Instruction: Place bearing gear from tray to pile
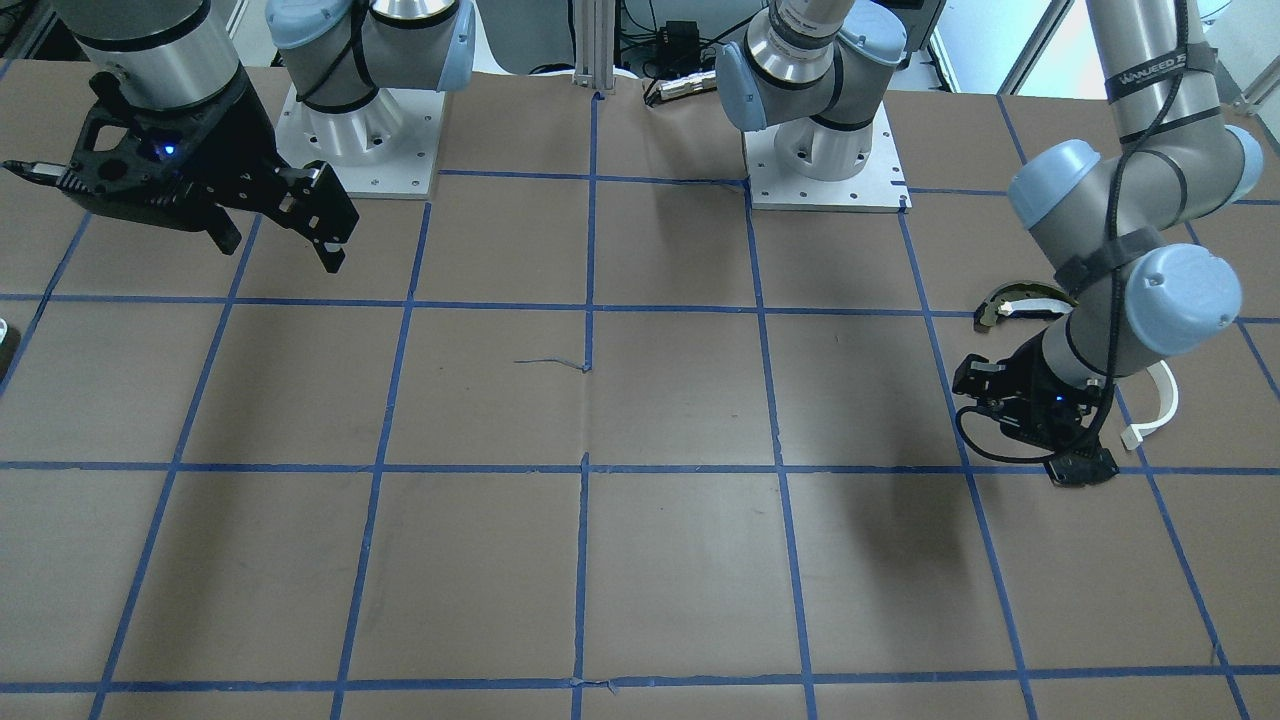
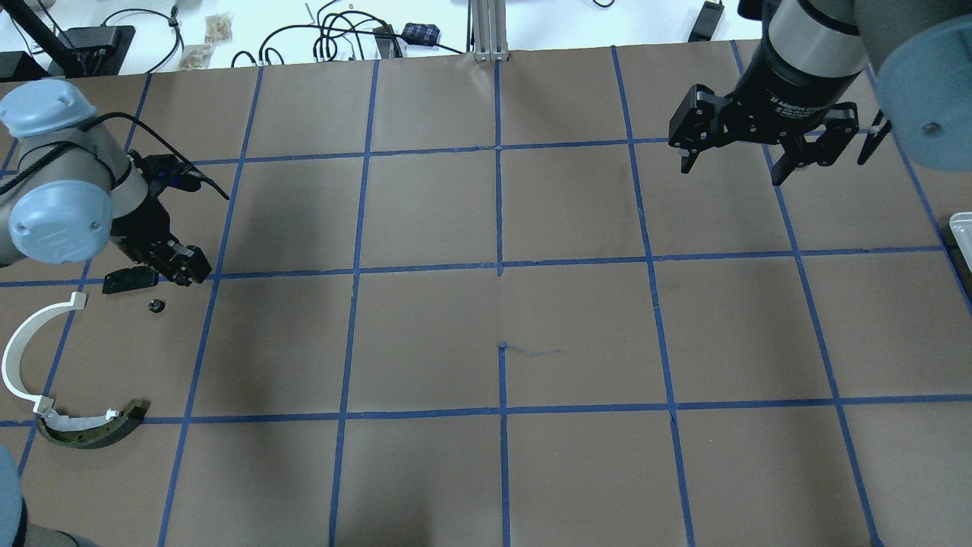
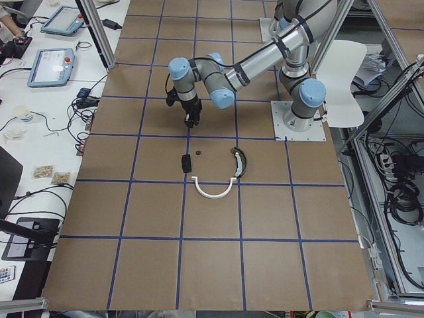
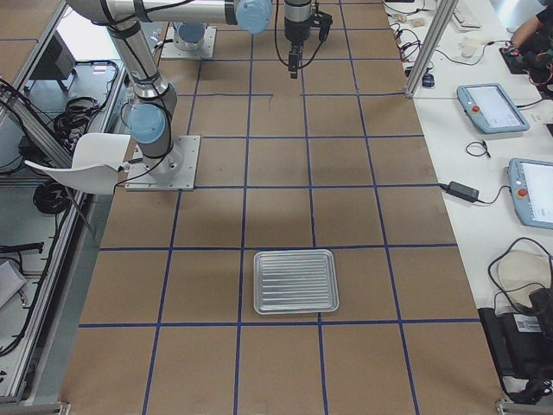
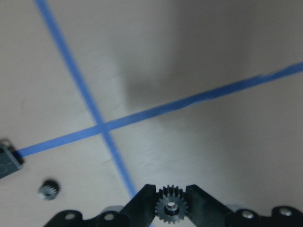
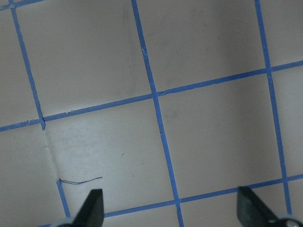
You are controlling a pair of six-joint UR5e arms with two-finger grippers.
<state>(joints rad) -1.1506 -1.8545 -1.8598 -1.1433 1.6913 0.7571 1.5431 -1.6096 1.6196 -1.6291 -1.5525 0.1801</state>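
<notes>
Overhead: your left tool (image 2: 182, 267) just beside small flat black plate (image 2: 129, 279), near thin white arc strip (image 2: 19, 346); right tool (image 2: 733, 173) spread apart. Left wrist: you see small dark toothed gear (image 5: 171, 208) clamped in left tool.

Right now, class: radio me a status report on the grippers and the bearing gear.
Left gripper shut on bearing gear, beside the pile's black plate. Right gripper open, empty, far off. Another small gear lies nearby; path looks clear.
</notes>
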